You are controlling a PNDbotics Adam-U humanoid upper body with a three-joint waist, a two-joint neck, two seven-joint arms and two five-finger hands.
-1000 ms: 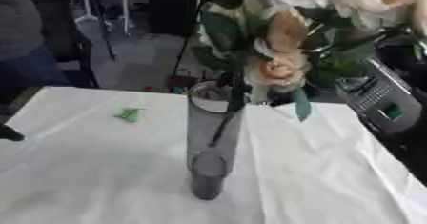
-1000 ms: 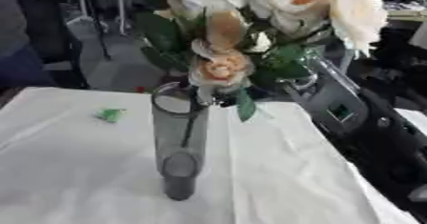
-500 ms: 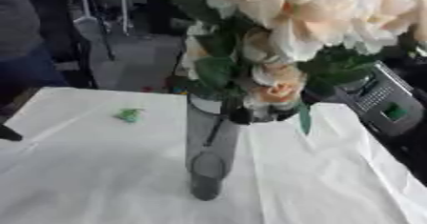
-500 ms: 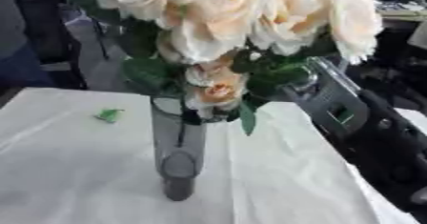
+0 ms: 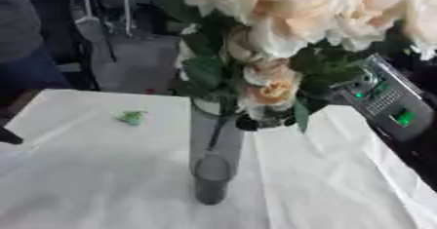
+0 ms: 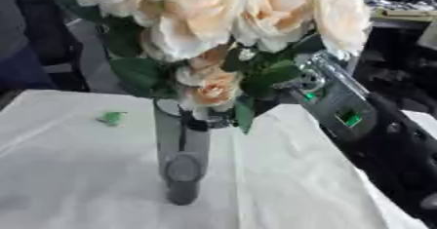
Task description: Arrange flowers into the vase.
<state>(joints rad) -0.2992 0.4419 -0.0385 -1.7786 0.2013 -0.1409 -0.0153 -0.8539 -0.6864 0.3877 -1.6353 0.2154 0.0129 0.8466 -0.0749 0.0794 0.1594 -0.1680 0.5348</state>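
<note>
The bunch of cream and peach artificial roses (image 5: 282, 23) stands upright with stems in the tall grey glass vase (image 5: 213, 160) mid-desk, while a robot hand is visible at the right.

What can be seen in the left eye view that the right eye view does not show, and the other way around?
Only the left eye view shows a small dark thing at the left edge of the cloth; what it is cannot be told. Only the right eye view shows cluttered shelves at the upper right. Both show the vase upright on the white cloth, the bouquet of cream flowers over its mouth with a stem inside, a small green scrap on the cloth, and a grey robot hand with green lights.
</note>
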